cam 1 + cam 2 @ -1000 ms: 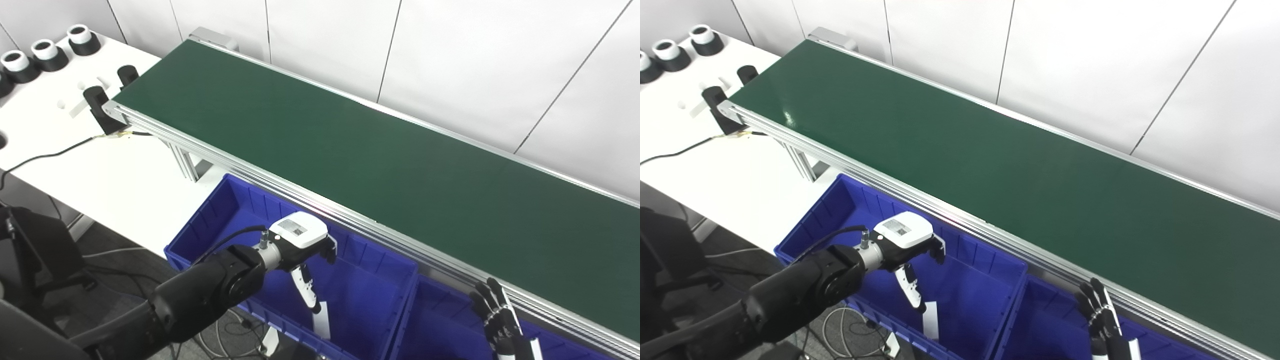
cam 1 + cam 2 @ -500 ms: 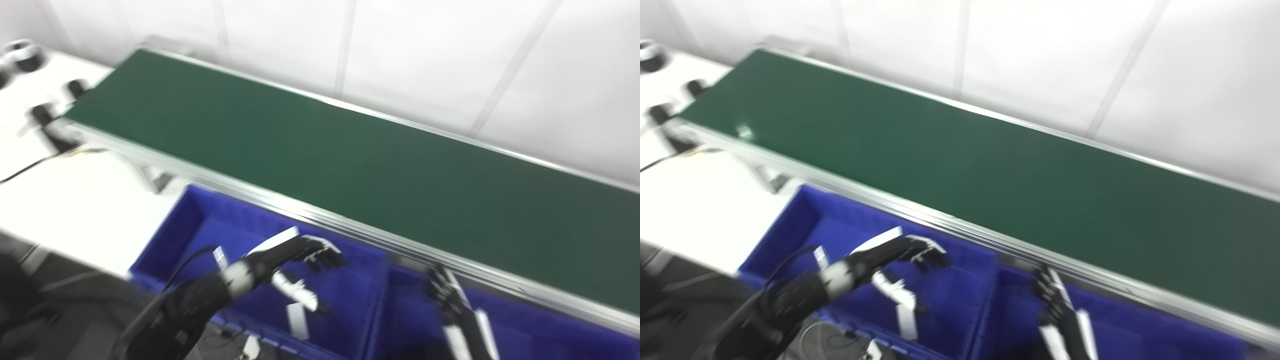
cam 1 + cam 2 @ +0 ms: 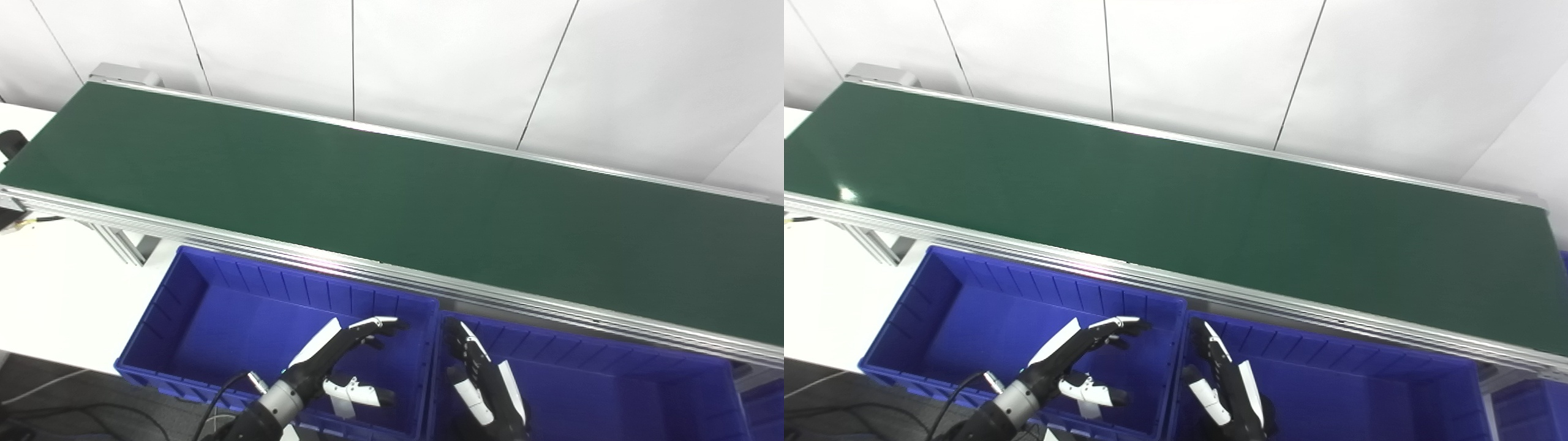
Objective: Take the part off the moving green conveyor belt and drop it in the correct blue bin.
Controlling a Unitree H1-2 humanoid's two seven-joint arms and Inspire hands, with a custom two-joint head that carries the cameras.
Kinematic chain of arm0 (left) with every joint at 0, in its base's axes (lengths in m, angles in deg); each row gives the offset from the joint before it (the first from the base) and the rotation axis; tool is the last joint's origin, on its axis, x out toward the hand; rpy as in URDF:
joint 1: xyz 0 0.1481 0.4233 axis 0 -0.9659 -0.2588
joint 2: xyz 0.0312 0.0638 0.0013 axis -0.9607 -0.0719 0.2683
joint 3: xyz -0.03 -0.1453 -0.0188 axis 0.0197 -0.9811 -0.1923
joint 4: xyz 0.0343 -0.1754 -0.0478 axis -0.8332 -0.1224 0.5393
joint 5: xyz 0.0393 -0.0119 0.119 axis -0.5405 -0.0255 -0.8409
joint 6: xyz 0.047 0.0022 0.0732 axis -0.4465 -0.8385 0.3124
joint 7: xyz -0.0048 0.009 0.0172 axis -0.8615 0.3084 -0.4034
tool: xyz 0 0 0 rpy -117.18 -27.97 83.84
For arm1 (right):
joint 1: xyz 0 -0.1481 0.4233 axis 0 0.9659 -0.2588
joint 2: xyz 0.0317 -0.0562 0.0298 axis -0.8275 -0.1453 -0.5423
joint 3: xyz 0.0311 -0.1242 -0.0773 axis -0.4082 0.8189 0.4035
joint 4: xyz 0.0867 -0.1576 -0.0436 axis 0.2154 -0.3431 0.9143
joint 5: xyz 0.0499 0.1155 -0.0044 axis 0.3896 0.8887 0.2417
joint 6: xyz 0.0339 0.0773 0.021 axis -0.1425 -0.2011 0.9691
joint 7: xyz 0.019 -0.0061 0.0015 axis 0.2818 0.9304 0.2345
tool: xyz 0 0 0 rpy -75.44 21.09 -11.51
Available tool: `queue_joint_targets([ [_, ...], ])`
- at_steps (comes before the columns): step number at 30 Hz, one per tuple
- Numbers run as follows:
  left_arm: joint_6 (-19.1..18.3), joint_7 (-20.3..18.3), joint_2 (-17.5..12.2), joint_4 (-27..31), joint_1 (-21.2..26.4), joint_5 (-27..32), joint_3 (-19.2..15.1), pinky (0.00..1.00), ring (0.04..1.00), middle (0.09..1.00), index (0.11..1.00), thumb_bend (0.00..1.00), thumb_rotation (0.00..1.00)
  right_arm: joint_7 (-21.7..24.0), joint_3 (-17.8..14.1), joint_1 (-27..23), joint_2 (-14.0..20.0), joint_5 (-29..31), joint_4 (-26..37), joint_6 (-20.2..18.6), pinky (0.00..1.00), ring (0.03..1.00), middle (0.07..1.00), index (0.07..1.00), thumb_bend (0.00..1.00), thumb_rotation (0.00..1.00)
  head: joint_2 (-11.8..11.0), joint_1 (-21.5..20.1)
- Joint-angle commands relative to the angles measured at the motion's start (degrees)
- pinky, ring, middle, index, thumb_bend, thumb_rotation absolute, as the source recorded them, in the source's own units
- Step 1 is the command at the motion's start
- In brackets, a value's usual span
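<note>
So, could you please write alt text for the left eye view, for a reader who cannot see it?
A long green conveyor belt runs across the picture with no part on it. In front of it, two blue bins stand side by side, and the open left hand and open right hand hang over them.

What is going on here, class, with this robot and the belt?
A humanoid robot waits at a green conveyor belt that carries no part in view. Both hands are open and hold nothing: the left hand hovers over the left blue bin, the right hand over the right blue bin. A flat white piece shows in the left bin. The left hand has just let go of a part there, so it seems to be waiting for the next one to arrive.
</note>
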Motion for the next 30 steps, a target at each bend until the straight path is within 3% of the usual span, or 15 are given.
queue_joint_targets([
  [1,2.3,4.9,0.6,-0.4,1.4,-1.5,1.1,0.77,0.888,0.931,0.874,0.94,0.78,-1.1,0.7,-0.9,0.4,0.8,1.0,2.7,0.91,0.915,0.935,0.928,0.76,0.9,0.3,1.6],
  [7,2.3,14.5,1.3,-3.7,2.4,-2.8,6.6,0.87,0.956,0.962,0.905,0.93,0.93,-1.0,0.3,0.1,2.7,2.2,2.8,2.7,0.94,0.917,0.942,0.943,0.76,0.94,1.1,9.2],
  [10,2.3,18.9,1.6,-5.3,3.1,-5.4,8.6,0.92,0.966,0.965,0.917,0.94,0.99,-1.0,0.0,0.1,3.9,2.4,2.9,2.7,0.97,0.933,0.945,0.955,0.75,0.98,1.1,11.1],
  [14,2.3,23.1,2.2,-7.7,3.9,-6.9,11.0,0.97,0.964,0.963,0.912,0.98,1.0,-0.4,-0.4,0.1,5.1,3.0,2.5,2.7,0.99,0.94,0.951,0.964,0.73,1.0,0.6,13.6],
  [19,2.3,25.5,2.6,-9.5,5.1,-5.6,13.9,0.98,0.968,0.958,0.892,1.0,1.0,-3.9,0.5,-0.1,6.1,1.4,2.2,2.7,0.99,0.946,0.962,0.967,0.71,1.0,-1.4,14.3],
  [23,2.3,27.0,2.3,-10.3,5.5,-2.7,16.2,0.98,0.97,0.958,0.871,1.0,1.0,-7.8,3.0,-0.1,7.3,0.2,3.1,2.7,1.0,0.977,0.974,0.968,0.71,1.0,-3.7,13.6],
  [30,2.3,29.8,2.3,-13.0,7.2,-1.1,19.6,0.95,0.957,0.946,0.851,1.0,1.0,-20.9,12.6,-2.9,11.3,-4.1,1.8,2.7,1.0,0.996,0.981,0.958,0.73,1.0,-6.1,14.2],
])
